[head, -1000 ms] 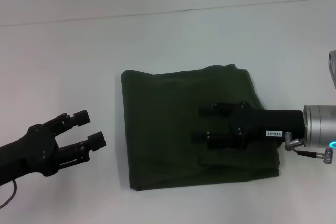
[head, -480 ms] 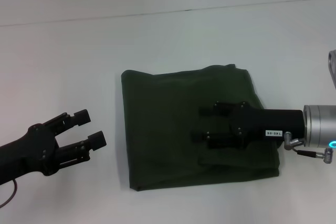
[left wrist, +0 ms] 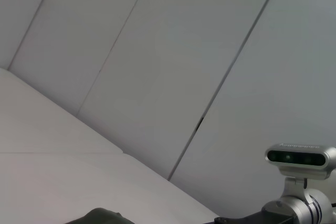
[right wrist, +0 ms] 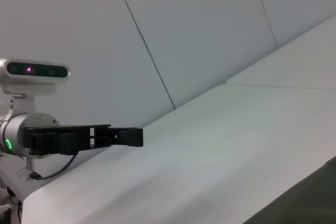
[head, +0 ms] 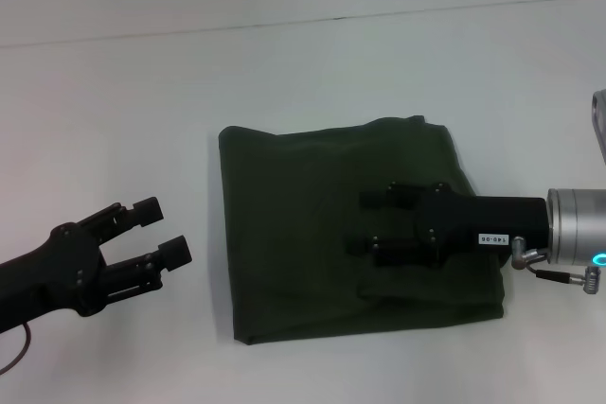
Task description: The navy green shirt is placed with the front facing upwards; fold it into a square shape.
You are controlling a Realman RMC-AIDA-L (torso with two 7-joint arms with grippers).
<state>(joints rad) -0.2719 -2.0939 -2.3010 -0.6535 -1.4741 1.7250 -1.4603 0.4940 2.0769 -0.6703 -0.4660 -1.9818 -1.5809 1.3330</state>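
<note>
Nothing has shifted over the last second: both arms hold as they were and the cloth lies unchanged, so the folding looks finished or paused on a last press.

Nearest, the left gripper hovers over bare white bench near its front left edge, fingers spread and holding nothing, just beside the cloth's left edge.

Further in, the dark olive-green cotton shirt lies mid-bench as a rough square, plain side up. The right gripper reaches over its right half, fingers apart; whether they touch the fabric I cannot tell.
</note>
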